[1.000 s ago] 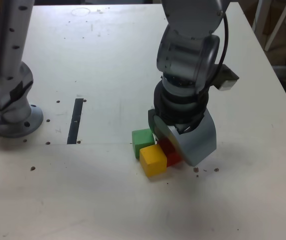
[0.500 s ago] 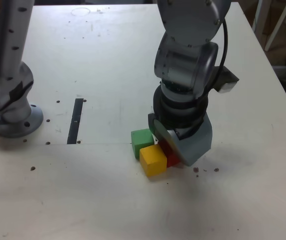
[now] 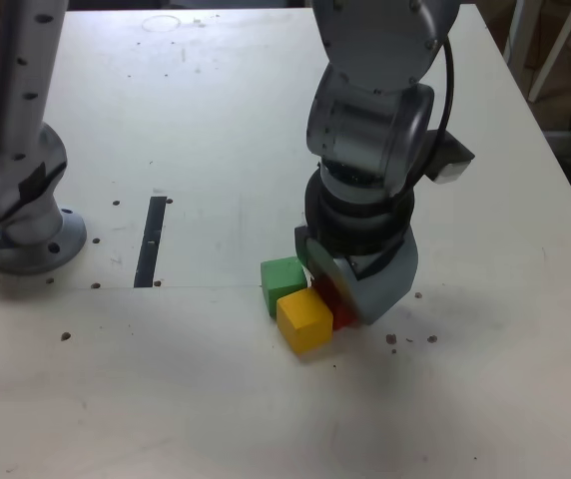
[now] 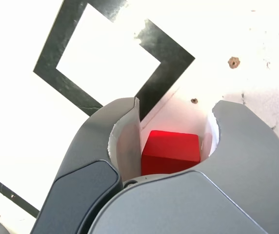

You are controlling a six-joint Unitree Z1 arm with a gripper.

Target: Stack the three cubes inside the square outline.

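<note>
Grey rounded arm (image 3: 370, 110), black cable (image 3: 449, 75), grey jaws

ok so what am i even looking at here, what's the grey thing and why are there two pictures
The grey thing is a robot arm ending in a gripper, a two-fingered claw. One picture comes from a camera beside the table; the other from a camera on the arm's wrist, looking between the jaws. Three small cubes sit together: green cube, yellow cube and red cube. The jaws flank the red one; a firm grip isn't certain. The black square outline appears only in the wrist view.
</note>
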